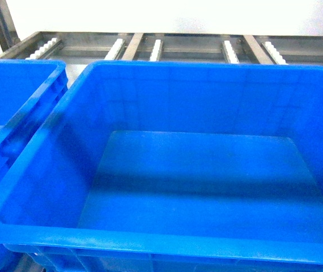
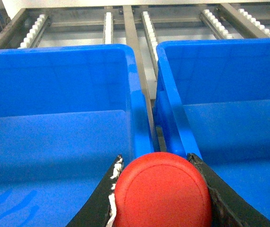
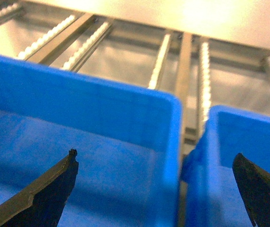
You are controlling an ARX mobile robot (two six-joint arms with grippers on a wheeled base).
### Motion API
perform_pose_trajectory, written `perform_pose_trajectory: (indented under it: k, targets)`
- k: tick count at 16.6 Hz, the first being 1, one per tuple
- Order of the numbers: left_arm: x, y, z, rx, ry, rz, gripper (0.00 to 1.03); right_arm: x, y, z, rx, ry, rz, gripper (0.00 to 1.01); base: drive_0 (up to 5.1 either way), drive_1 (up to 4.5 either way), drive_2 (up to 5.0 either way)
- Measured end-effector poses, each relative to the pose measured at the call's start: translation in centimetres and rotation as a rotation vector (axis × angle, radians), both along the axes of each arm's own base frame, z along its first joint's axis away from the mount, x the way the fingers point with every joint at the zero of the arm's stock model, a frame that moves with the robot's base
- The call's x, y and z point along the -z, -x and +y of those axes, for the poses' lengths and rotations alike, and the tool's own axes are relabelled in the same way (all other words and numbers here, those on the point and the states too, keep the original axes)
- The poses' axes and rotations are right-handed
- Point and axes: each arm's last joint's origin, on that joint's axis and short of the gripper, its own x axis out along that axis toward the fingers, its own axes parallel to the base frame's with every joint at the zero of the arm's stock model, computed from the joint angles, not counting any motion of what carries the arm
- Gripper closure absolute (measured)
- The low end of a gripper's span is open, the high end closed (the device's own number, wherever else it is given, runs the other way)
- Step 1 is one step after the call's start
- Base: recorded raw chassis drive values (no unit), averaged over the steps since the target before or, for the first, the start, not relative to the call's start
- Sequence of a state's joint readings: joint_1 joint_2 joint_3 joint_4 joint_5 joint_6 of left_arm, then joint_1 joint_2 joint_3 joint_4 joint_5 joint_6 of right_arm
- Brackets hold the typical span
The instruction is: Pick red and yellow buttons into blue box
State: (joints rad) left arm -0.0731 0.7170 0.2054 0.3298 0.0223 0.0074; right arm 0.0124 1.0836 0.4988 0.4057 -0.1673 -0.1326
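Head view: the blue box (image 1: 167, 238) fills most of the frame. Its rolled rim, sloping walls and flat floor are visible; the right wall and the lower outside face are cut off by the frame edges. Nothing lies on the visible floor. A second blue crate (image 1: 14, 113) stands just beside it on the left, only partly in frame. Behind both runs a metal roller rack (image 1: 161, 48) with white rollers. Neither arm nor gripper appears in this view, and no button is visible here.

Left wrist view: the left gripper (image 2: 161, 189) is closed around the red button (image 2: 162, 191). One dark finger presses each side of the red cap. Only the cap shows; collar and base are hidden below the frame edge. The button hangs above the narrow gap between two blue crates, over the adjoining rims. Which of the two is the target box cannot be confirmed from this view alone. The roller rack runs behind the crates.

Right wrist view: the right gripper (image 3: 158, 189) has its fingers spread wide, with nothing between them. Only the two dark fingertips (image 3: 45, 194) show, at the lower corners. Below are two blue crates side by side with a slim gap. The image is soft, and the far rack is blurred.

The yellow button does not appear in any view.
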Motion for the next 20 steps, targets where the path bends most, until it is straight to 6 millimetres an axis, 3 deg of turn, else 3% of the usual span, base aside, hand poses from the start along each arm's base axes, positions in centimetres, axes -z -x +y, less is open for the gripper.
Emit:
perform_pose_trajectory:
  k: [2,3,5,7,9,12,16,18,20]
  targets:
    - [0.0,0.0,0.0,0.000,0.000,0.000,0.71,-2.4,4.7,-3.5,0.086,-0.017,-0.165,0.03,0.0,0.00,0.0]
    - [0.0,0.0,0.0,0.000,0.000,0.000,0.71,-2.6,6.7,-4.7,0.127,-0.035,-0.230,0.03,0.0,0.00,0.0]
    - [0.0,0.0,0.0,0.000,0.000,0.000,0.71,-1.0,9.8,-6.5,0.188,-0.127,-0.244,0.03,0.0,0.00,0.0]
    - [0.0,0.0,0.0,0.000,0.000,0.000,0.71,1.8,11.6,-6.2,0.192,-0.216,-0.152,0.03,0.0,0.00,0.0]
    - [0.0,0.0,0.0,0.000,0.000,0.000,0.71,2.6,13.0,-4.9,0.190,-0.239,-0.143,0.03,0.0,0.00,0.0]
    - [0.0,0.0,0.0,0.000,0.000,0.000,0.71,3.5,13.1,-3.4,0.177,-0.256,-0.100,0.03,0.0,0.00,0.0]
    - [0.0,-0.2,-0.2,0.009,-0.001,-0.009,0.71,3.5,13.1,-3.3,0.175,-0.255,-0.102,0.03,0.0,0.00,0.0]
    - [0.0,-1.9,-1.1,0.104,-0.030,0.014,0.71,3.5,13.1,-3.3,0.175,-0.255,-0.102,0.03,0.0,0.00,0.0]
    - [-1.0,-5.3,-2.9,0.227,-0.088,0.001,0.71,3.5,13.1,-3.3,0.175,-0.255,-0.102,0.03,0.0,0.00,0.0]
